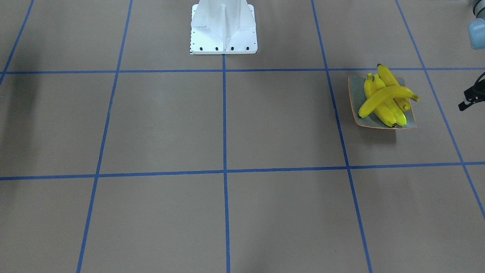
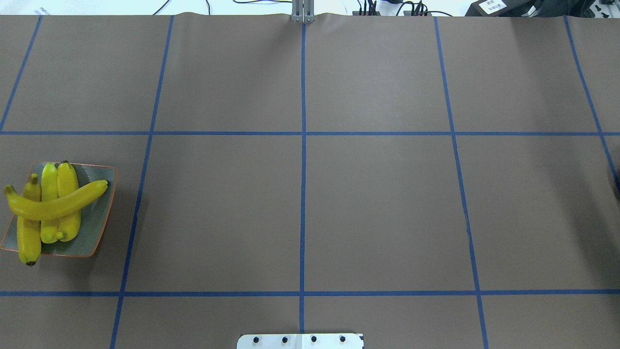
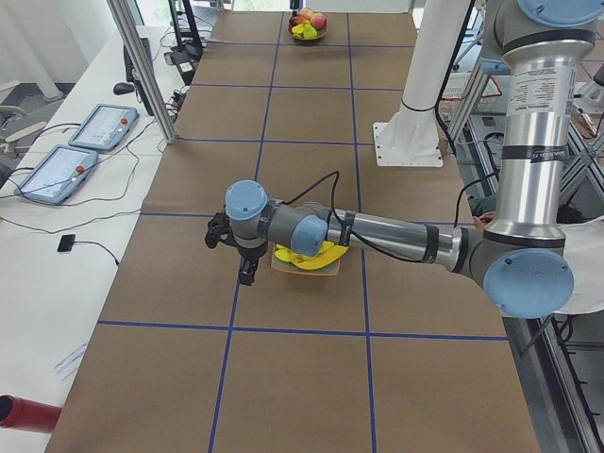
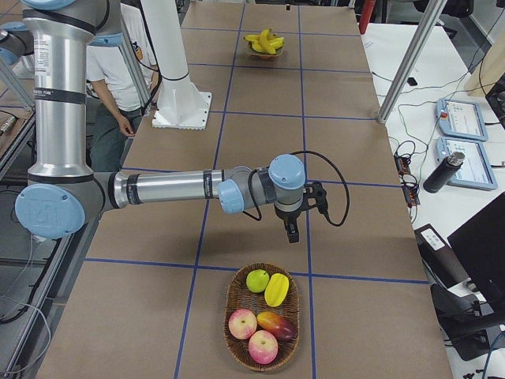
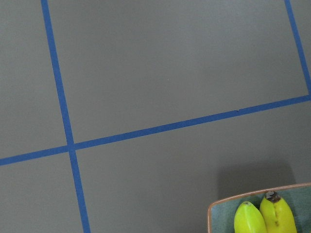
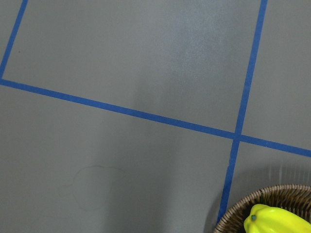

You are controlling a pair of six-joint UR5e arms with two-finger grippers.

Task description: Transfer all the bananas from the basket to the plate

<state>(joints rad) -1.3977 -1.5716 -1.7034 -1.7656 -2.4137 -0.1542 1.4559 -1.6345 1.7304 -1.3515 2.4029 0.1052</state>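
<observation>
four bananas (image 2: 53, 206) sit on the plate (image 2: 98, 222), at nine o'clock on the table (image 2: 378, 213). i cannot tell if the left gripper (image 3: 247, 274) or right gripper (image 4: 293, 231) is spread.

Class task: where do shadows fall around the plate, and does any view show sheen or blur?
Front-facing view: the plate throws a soft shadow toward the camera. Left wrist view: a dim patch on the table just beyond the plate's rim. Right wrist view: pale sheen across the table. Overhead view: even light, bananas sharp.
</observation>
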